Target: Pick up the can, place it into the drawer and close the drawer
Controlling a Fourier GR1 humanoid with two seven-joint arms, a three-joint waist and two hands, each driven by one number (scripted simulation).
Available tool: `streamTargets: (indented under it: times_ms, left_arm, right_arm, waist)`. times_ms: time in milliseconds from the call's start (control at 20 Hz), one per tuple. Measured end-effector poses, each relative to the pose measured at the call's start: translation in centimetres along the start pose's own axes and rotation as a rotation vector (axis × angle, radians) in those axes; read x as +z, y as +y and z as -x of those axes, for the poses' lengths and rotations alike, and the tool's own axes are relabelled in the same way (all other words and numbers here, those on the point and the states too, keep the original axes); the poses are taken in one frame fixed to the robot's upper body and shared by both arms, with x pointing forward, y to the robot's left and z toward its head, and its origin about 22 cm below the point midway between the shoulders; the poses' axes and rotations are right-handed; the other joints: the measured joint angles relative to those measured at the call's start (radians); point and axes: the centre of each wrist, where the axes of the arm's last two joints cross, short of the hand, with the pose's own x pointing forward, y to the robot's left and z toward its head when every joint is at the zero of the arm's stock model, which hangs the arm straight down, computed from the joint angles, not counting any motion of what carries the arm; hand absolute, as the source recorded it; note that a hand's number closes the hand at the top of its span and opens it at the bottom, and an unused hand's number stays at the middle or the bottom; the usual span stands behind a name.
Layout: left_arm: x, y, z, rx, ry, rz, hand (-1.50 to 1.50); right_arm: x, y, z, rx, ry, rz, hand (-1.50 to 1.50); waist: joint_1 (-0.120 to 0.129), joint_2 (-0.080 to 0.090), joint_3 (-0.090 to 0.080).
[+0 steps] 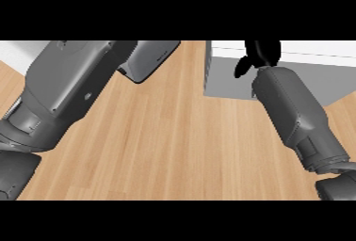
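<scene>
Up at the top right, the right robot hand (256, 55) is seen over the white drawer (306, 70), black fingers hanging down; whether they are apart or together cannot be told. No can is made out anywhere, so its place cannot be told. The left robot hand is out of view; only its grey forearm (59, 89) crosses the wooden tabletop (173, 141).

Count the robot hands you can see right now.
1: the right hand, at the upper right over the white drawer unit. The left hand shows nowhere; only its forearm does.

Matt wood-grain counter (173, 141), seemingly smooth
</scene>
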Motion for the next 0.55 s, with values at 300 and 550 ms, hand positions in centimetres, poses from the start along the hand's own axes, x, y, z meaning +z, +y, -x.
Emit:
streamTargets:
  times_ms: [300,550]
  left_arm:
    - [0.6,1.1,0.7,0.003,0.004,0.018,-1.5]
    - [1.1,2.4,1.6,0.007,0.015,0.023,-1.5]
  right_arm:
    - [-0.6,-0.2,0.2,-0.037,-0.008,-0.018,-1.5]
    - [-1.6,-1.2,-0.1,-0.127,-0.03,-0.003,-1.5]
  waist:
    - [0.004,0.005,0.003]
    - [0.003,-0.006,0.0]
